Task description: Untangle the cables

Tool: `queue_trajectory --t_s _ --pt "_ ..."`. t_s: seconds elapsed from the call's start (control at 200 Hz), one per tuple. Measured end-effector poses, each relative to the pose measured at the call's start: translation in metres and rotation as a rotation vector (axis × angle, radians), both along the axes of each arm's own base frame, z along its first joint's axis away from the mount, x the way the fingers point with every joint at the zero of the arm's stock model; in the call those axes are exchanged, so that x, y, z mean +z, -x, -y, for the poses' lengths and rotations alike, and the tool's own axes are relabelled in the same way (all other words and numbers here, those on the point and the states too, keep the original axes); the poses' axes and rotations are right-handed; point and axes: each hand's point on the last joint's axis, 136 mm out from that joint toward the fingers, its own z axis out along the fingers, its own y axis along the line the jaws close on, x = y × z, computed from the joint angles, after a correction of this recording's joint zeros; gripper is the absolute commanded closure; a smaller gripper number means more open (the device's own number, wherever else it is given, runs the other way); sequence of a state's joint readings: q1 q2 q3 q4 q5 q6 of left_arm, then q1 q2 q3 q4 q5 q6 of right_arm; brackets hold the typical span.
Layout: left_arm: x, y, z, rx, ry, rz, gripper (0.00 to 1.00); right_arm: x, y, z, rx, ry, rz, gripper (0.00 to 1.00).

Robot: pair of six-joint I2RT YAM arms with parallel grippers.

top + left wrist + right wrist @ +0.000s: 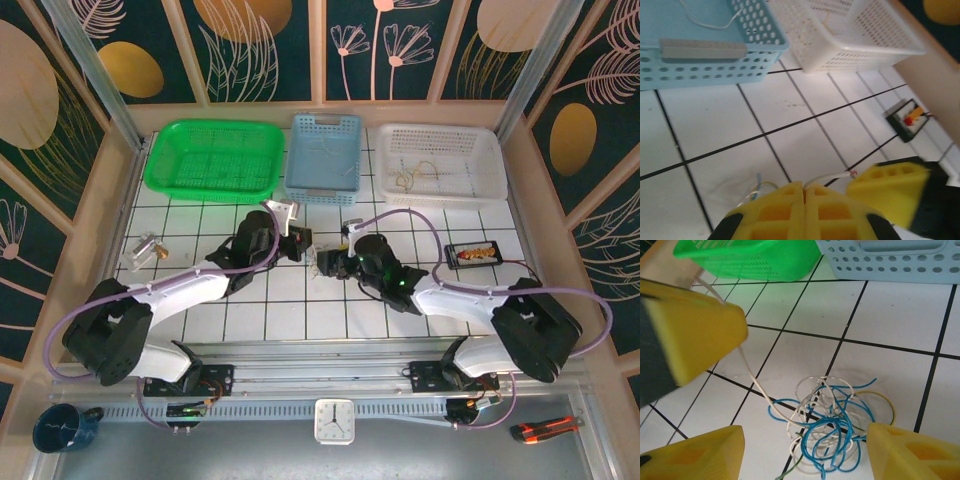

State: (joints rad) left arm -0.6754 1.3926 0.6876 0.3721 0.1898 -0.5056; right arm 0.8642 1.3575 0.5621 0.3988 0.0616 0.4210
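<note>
Your left gripper (804,189) is pinched tight on one white cable (747,375). Your right gripper (805,440) is wide apart, right over the cables (830,435), a messy heap in the middle of the table (300,312). Grab just one blue loop, then pull slowly. The tiles look smooth, so the heap may slide. The blue basket (325,192) stands on the far side.

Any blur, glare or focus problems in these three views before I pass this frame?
Top external: evenly lit and sharp, no glare on the table. Left wrist: soft throughout, the small black tray smeared, the right gripper close and fuzzy. Right wrist: the cables are crisp with faint shadows, but the left gripper's finger at upper left is blurred.
</note>
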Motion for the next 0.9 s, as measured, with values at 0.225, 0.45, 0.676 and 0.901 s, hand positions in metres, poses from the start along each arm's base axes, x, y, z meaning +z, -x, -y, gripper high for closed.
queue_trajectory --t_s 0.225,0.45,0.676,0.901 --pt "0.03 0.006 0.011 -0.038 0.138 -0.001 1.0 -0.007 -0.013 -0.012 -0.002 0.015 0.03 0.34" --pt "0.054 0.009 0.021 -0.068 0.234 -0.01 1.0 -0.003 -0.034 -0.023 -0.048 -0.001 0.071 0.37" --pt "0.093 0.012 0.024 -0.082 0.323 0.014 1.0 -0.031 -0.039 -0.016 -0.112 0.013 0.04 0.45" --pt "0.178 0.01 0.02 -0.076 0.431 0.145 1.0 -0.073 -0.02 0.013 -0.175 0.034 -0.055 0.53"
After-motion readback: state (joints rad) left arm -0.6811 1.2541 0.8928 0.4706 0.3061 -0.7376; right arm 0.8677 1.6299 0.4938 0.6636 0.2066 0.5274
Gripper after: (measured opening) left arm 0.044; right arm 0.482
